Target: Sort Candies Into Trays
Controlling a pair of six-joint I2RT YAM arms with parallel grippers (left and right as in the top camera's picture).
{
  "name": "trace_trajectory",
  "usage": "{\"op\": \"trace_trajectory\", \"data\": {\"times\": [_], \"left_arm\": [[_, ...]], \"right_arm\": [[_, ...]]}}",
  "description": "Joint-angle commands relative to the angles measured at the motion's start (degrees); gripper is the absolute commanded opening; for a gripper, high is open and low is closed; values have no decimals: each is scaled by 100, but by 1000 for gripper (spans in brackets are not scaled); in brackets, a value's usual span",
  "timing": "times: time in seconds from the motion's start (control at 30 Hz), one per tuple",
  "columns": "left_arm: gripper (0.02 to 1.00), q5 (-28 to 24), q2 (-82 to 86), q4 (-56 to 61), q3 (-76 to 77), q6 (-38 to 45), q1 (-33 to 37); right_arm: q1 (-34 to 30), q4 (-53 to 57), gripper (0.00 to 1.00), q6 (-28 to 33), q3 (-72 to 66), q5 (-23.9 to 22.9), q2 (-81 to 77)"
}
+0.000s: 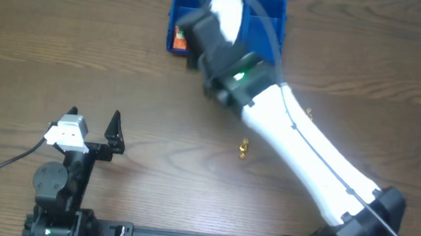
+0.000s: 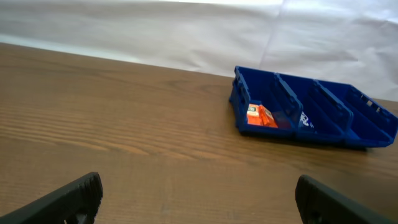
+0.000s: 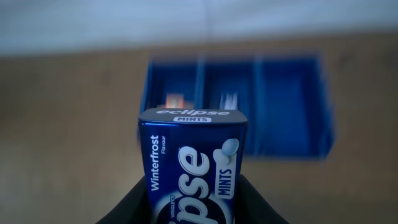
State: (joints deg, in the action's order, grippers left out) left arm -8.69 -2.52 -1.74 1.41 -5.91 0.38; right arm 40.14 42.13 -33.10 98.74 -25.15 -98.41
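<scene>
Right end effector [image 3: 193, 208] clamps mint box [image 3: 193, 155], left [image 2: 198, 199] open; tray's [image 2: 323, 134] end compartment holds orange candy [image 2: 260, 116].

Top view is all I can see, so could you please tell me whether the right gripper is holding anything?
Observer: Yes, the right gripper is shut on a dark blue mint tin, held upright.
Operator: Thank you. How many compartments does the tray under the arm have?
Observer: The blue tray has three compartments side by side.
Operator: Is there anything in the middle one?
Observer: A small white-marked item lies there. It is too small to identify.
</scene>
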Motion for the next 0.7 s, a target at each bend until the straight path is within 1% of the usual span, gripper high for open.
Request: {"op": "trace_trajectory", "data": {"times": [0.03, 0.13, 0.23, 0.3, 0.43, 0.63, 0.7], "left_arm": [[998, -79, 17, -199, -107, 61, 39], [996, -79, 17, -199, -107, 61, 39], [998, -79, 17, -199, -107, 61, 39], [998, -79, 17, -197, -107, 61, 39], [996, -79, 17, -199, -107, 61, 39], [998, -79, 17, -199, -107, 61, 39], [998, -79, 17, -199, -107, 61, 39]], "right_arm": [[-520, -721, 180, 1106, 367, -404, -568], [-763, -1298, 180, 1311, 367, 68, -920], [-979, -1685, 180, 1296, 367, 522, -1510], [-1078, -1799, 180, 1298, 367, 702, -1790], [-1145, -1939, 185, 1215, 367, 728, -2280], [-1152, -2000, 191, 1040, 367, 734, -2549], [-1152, -1982, 215, 1043, 367, 730, -2549]]}}
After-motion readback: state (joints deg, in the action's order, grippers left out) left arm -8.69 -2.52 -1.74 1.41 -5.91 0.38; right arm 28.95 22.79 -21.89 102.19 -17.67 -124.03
